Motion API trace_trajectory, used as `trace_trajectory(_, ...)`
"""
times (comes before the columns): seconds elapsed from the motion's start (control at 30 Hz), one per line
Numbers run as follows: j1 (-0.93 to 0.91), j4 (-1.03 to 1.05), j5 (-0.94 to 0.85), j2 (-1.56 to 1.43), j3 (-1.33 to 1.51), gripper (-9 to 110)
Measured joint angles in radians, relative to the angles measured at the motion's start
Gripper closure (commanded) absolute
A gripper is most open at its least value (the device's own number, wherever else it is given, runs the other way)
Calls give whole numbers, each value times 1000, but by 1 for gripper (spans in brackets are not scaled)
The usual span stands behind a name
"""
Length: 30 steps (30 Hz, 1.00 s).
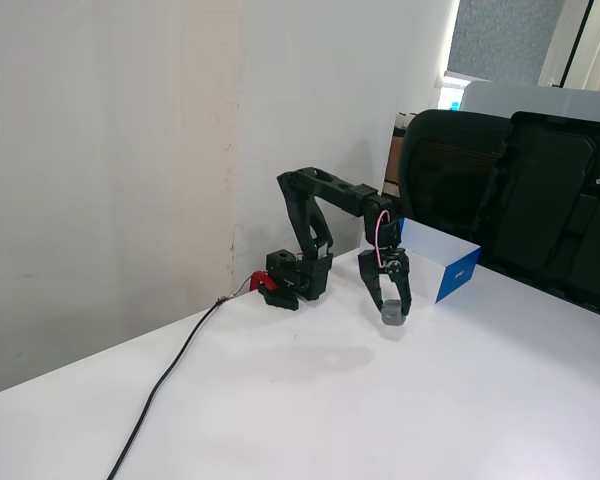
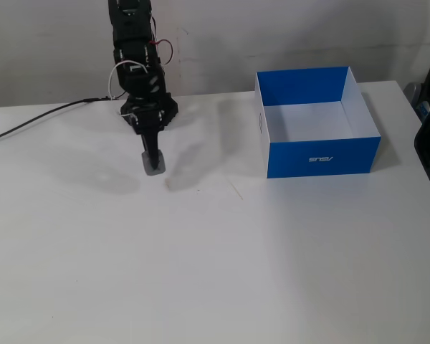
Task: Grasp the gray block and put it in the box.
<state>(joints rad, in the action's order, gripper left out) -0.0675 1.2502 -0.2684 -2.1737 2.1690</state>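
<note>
The gray block (image 1: 393,317) is a small dull-gray cube held between the fingertips of my black gripper (image 1: 392,310), which points straight down. In the other fixed view the gripper (image 2: 155,162) is shut on the block (image 2: 154,169), low over the white table. I cannot tell whether the block touches the surface. The box (image 2: 319,154) has blue and white walls and a white floor. It stands open and empty to the right of the gripper, well apart from it. In a fixed view the box (image 1: 450,268) sits just behind and to the right of the gripper.
A black cable (image 1: 170,375) runs from the arm's base (image 1: 298,275) across the table towards the front left. A red clamp (image 1: 264,284) sits at the base. Black office chairs (image 1: 520,190) stand behind the box. A wall is close behind the arm.
</note>
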Motion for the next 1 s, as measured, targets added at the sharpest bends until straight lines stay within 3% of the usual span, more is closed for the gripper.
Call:
trace_trajectory(0.33, -135, 69, 61, 0, -169, 101)
trace_trajectory(1.0, -630, 147, 153, -114, -334, 101)
